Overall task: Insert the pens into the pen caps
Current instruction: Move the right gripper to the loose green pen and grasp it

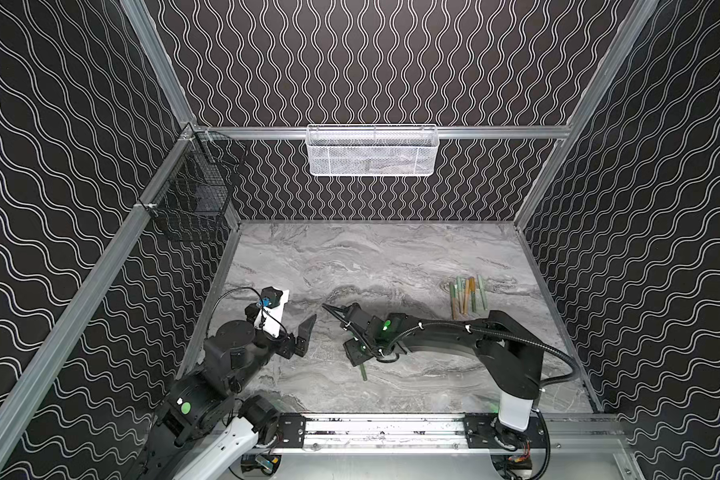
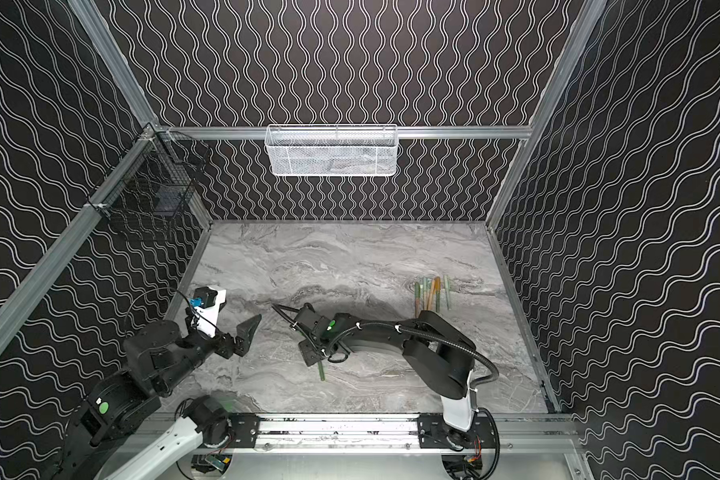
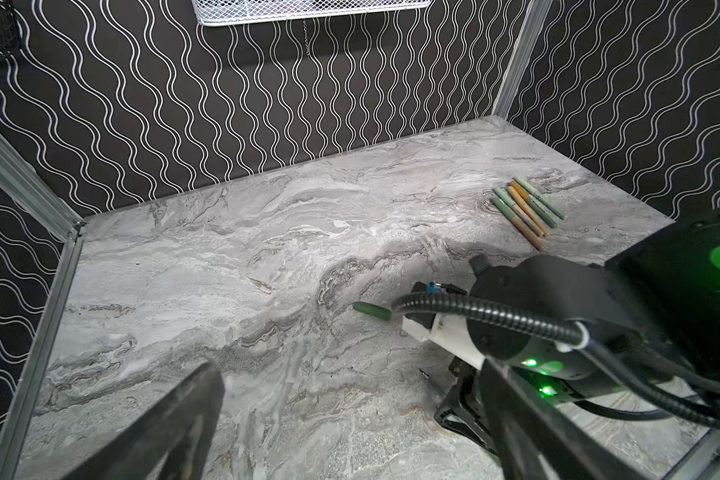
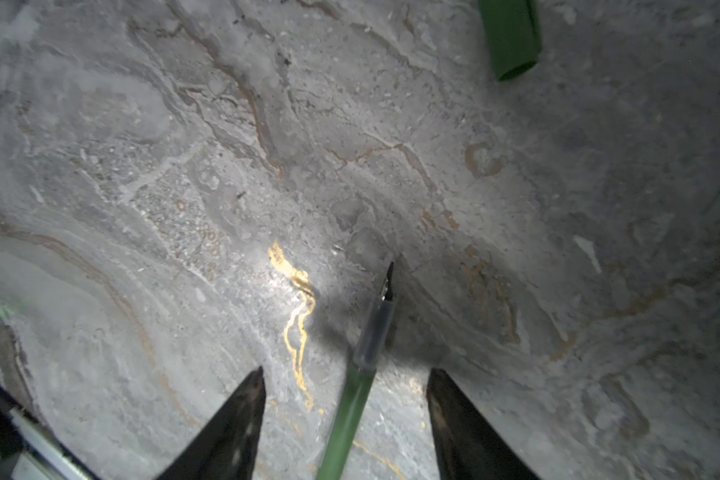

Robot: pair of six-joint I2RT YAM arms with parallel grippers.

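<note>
Your right hand (image 4: 346,370) straddles the dark green pen (image 4: 350,399) lying on the surface (image 1: 391,257), fingers apart, not yet gripping. The dark green cap (image 4: 512,37) lies ahead, clear of its tip. Your left hand (image 1: 302,338) hovers wide open. Closing off-centre could roll the pen away.

**Enclosure: fixed fittings**

Black walls (image 1: 371,62) with white wavy lines on three sides. Aluminium frame rails (image 1: 495,133). Grey marble-pattern desk (image 1: 371,257). White mesh basket (image 1: 372,151) hung on the back rail. Black wire basket (image 1: 192,195) on a side rail.
</note>
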